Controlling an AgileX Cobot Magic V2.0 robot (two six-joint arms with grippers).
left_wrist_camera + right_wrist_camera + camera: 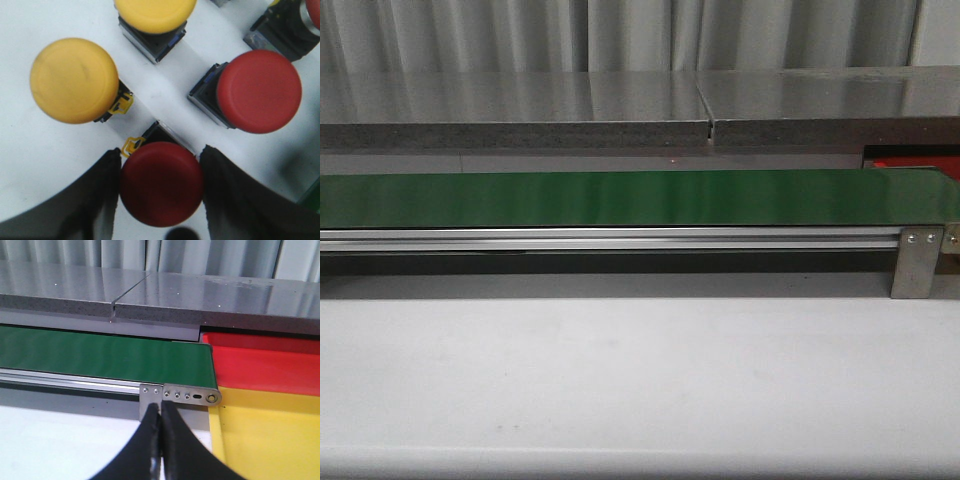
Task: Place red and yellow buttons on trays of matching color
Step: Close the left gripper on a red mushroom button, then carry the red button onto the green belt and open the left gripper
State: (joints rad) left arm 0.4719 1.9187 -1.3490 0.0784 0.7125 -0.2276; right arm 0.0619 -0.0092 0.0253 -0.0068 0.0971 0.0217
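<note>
Straddling a dark red button (161,182) among yellow and red ones, the left gripper (160,190) stands released to clamp it, while the right gripper (161,440) waits clenched and empty near the red tray (265,365) and yellow tray (270,435) past the belt's (100,357) right end.

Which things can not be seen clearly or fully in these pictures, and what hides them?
- Front view: neither gripper nor any button shows; only a sliver of the red tray appears, beyond the green belt.
- Left wrist view: the top yellow button is cut by the edge; the left gripper straddles the dark red button, contact unclear.
- Right wrist view: the yellow tray is cut by the frame edge.
</note>
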